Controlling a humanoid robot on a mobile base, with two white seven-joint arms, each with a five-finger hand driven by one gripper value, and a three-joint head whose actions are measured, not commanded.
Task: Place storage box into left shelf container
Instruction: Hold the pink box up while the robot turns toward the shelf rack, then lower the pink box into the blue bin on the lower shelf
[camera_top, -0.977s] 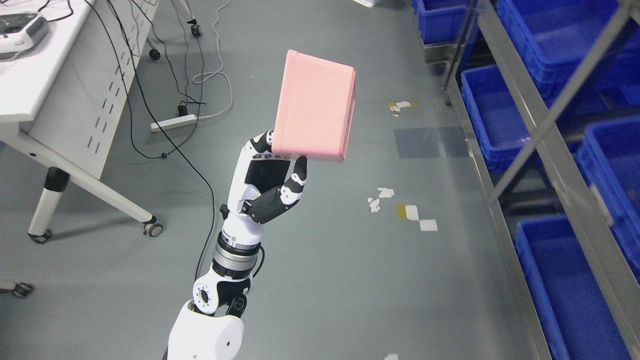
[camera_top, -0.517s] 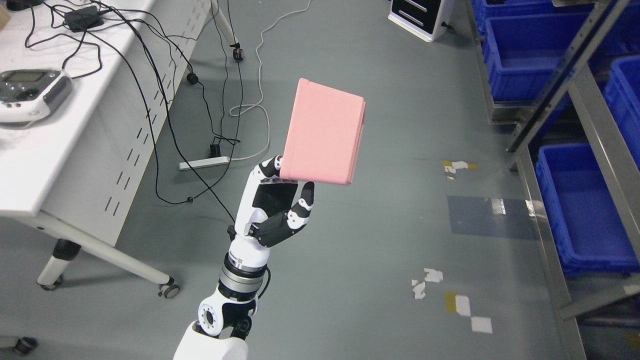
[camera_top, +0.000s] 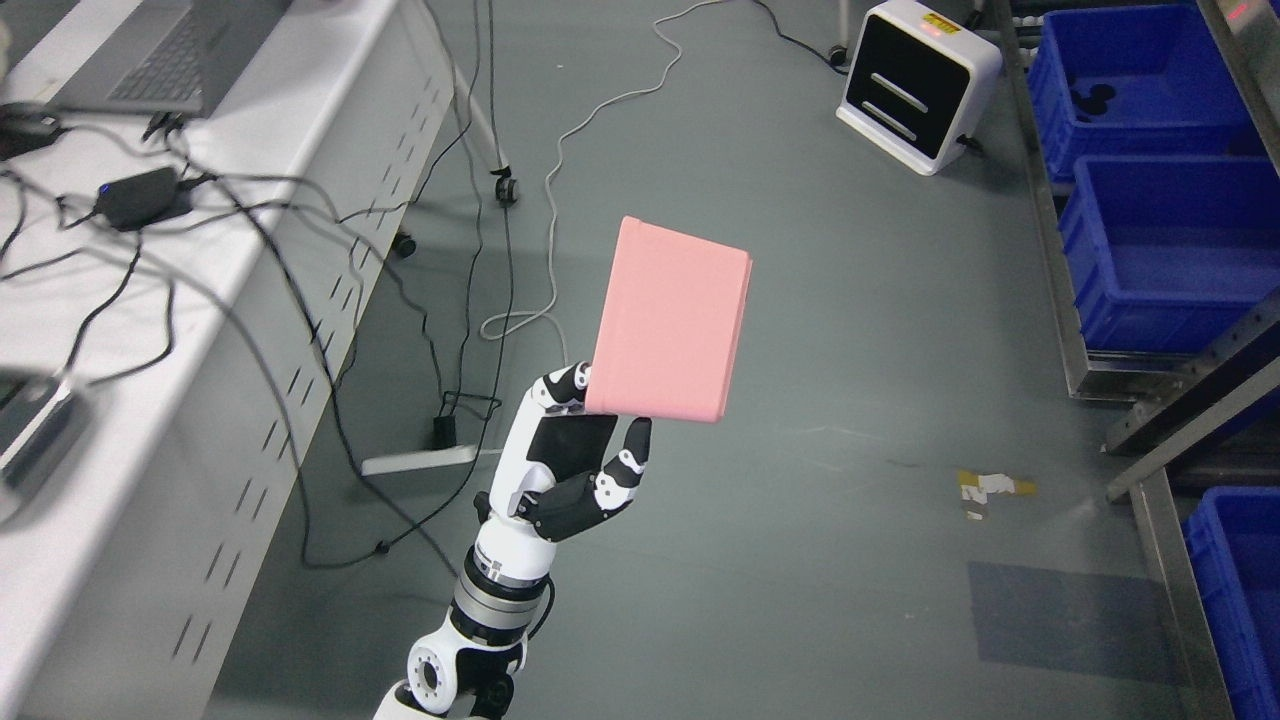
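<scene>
A pink storage box (camera_top: 672, 320) is held upright in the air over the grey floor, near the middle of the head view. My left hand (camera_top: 585, 455) rises from the bottom edge and is shut on the box's lower edge, thumb on the right side and fingers behind it. The white and black forearm (camera_top: 500, 590) stands nearly vertical below. At the right edge a metal shelf frame (camera_top: 1190, 420) carries blue bins (camera_top: 1160, 250), well right of the box. My right arm does not show.
A white table (camera_top: 150, 330) with a laptop, an adapter and tangled cables fills the left side. Cables and a power strip (camera_top: 415, 460) lie on the floor. A white and black device (camera_top: 915, 85) stands at the upper right. Tape scraps (camera_top: 990, 490) mark the floor.
The whole picture has shifted, so the camera has moved: table and shelf bins slid down and right. My left hand still holds the pink box the same way.
</scene>
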